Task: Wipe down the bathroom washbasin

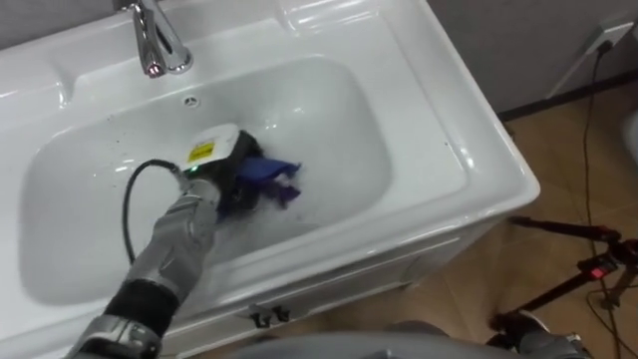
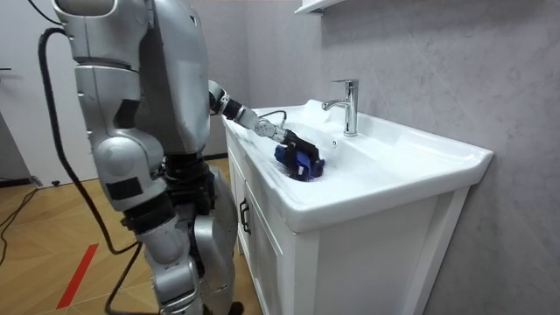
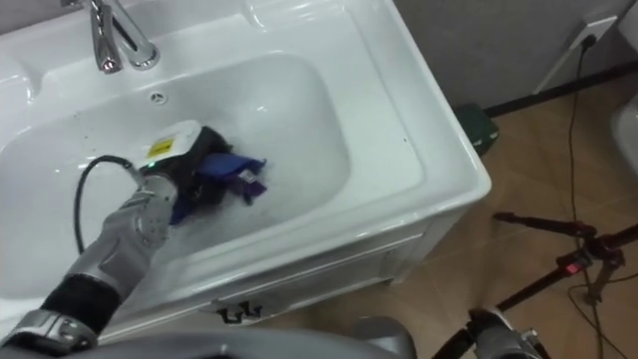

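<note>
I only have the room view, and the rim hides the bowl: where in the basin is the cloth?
Observer: The blue cloth sits near the middle of the bowl of the basin, bunched in the left hand, in front of the tap.
Operator: And beyond the cabinet?
Observer: A dark tripod with a small red light, on the wooden floor to the robot's right.
Operator: Anything on the bowl's back wall?
Observer: A small overflow hole, just below the tap.
</note>
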`<state>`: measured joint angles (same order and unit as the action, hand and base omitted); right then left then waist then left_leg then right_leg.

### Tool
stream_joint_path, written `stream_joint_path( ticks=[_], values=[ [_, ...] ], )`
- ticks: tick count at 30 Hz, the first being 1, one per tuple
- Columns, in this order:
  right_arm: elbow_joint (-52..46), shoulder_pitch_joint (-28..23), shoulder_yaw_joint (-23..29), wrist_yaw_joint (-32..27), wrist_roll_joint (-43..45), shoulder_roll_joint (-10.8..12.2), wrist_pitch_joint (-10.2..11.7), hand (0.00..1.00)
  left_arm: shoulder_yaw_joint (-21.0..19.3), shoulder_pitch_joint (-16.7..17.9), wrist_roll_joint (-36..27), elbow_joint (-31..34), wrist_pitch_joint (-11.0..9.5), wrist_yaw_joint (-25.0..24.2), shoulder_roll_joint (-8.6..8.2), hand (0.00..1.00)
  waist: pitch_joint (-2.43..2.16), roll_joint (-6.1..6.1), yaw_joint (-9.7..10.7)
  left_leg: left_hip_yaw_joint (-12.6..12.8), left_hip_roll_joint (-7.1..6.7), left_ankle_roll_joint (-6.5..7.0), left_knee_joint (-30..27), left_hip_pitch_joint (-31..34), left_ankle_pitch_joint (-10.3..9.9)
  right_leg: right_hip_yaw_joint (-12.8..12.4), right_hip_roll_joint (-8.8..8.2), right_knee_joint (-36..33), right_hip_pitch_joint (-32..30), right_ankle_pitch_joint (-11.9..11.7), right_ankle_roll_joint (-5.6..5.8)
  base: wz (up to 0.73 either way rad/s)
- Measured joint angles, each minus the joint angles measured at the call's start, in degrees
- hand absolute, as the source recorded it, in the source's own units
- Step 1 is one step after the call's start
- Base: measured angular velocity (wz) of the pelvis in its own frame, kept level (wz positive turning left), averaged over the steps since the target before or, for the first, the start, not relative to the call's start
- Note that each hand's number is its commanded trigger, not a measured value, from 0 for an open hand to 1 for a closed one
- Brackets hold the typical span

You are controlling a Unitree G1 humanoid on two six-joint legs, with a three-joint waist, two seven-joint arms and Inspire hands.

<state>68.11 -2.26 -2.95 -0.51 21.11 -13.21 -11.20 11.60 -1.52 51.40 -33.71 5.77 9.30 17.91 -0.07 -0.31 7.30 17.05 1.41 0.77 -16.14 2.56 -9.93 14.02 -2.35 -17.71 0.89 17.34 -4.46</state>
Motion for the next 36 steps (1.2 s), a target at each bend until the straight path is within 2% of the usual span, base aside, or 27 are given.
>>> stream_joint_path(
  ticks=[2,5,11,13,17,24,28,32,36],
  values=[
    [-1.23,-1.86,0.40,-0.04,0.00,-1.01,-0.18,0.00,-2.07,2.11,5.48,-1.06,1.73,2.46,0.64,1.00,-0.45,0.35,-0.93,0.00,0.26,-0.07,-0.05,-0.23,0.05,-1.11,0.41,0.04,-0.12,-0.19,-0.35,-0.23],
    [-2.33,-3.72,0.31,-0.03,-0.07,-2.01,-0.32,0.00,-2.27,3.65,8.43,-2.11,3.76,4.42,0.76,1.00,-0.82,0.90,-2.08,0.04,0.61,-0.16,-0.16,-0.31,0.09,-0.70,0.47,0.04,-0.07,-0.34,-0.62,-0.23],
    [-3.33,-3.46,0.93,-0.03,-0.02,-2.59,-0.11,0.00,-2.31,3.90,13.60,-3.59,6.40,4.62,0.74,1.00,-0.82,1.28,-2.78,-0.80,1.07,-0.76,-0.59,-0.52,0.46,0.69,0.53,0.19,0.25,-0.49,-0.95,-0.04],
    [-3.33,-3.39,1.74,0.01,-0.05,-2.58,-0.09,0.00,-2.31,4.02,14.61,-3.65,7.14,4.48,0.75,1.00,-0.80,1.49,-2.74,-1.76,1.01,-0.79,-0.61,-0.31,0.47,1.40,0.51,0.21,0.28,-0.52,-1.00,0.09],
    [-3.34,-3.23,2.32,0.03,-0.10,-2.62,-0.07,0.00,-2.38,4.15,14.58,-3.65,8.46,3.98,0.77,1.00,-0.78,1.78,-2.84,-1.70,1.01,-1.14,-0.42,-0.26,0.68,1.91,0.45,0.06,0.27,-0.46,-1.10,0.05],
    [-4.03,-3.06,2.59,-0.01,-0.27,-2.92,-0.15,0.00,-2.79,4.38,14.54,-3.63,9.12,3.94,0.78,1.00,-0.74,2.21,-3.10,-2.19,1.08,-1.24,-0.51,0.23,0.75,3.37,0.26,0.10,0.17,-0.36,-1.21,0.00],
    [-4.59,-3.20,2.54,-0.11,-0.37,-3.15,-0.07,0.00,-4.05,5.04,14.52,-3.59,9.12,3.99,0.78,1.00,-0.76,2.87,-4.75,-3.62,1.01,-1.30,-0.54,0.08,0.78,3.83,0.27,0.26,0.42,-0.38,-1.25,-0.01],
    [-4.28,-3.17,2.55,-0.20,-0.26,-3.93,0.71,0.00,-4.76,5.52,14.69,-3.54,9.08,4.00,0.77,1.00,-0.74,4.06,-5.24,-4.84,0.91,-1.39,-0.54,0.48,0.81,5.80,0.26,1.06,1.05,-0.42,-1.29,0.15],
    [-3.44,-3.47,2.57,-0.85,-0.72,-4.07,1.41,0.00,-5.53,7.01,14.51,-0.65,9.05,3.69,0.77,1.00,-0.73,4.21,-5.55,-6.69,0.74,-1.62,-0.55,0.96,0.95,9.09,0.25,1.91,2.31,-0.42,-1.31,0.24]
  ],
)
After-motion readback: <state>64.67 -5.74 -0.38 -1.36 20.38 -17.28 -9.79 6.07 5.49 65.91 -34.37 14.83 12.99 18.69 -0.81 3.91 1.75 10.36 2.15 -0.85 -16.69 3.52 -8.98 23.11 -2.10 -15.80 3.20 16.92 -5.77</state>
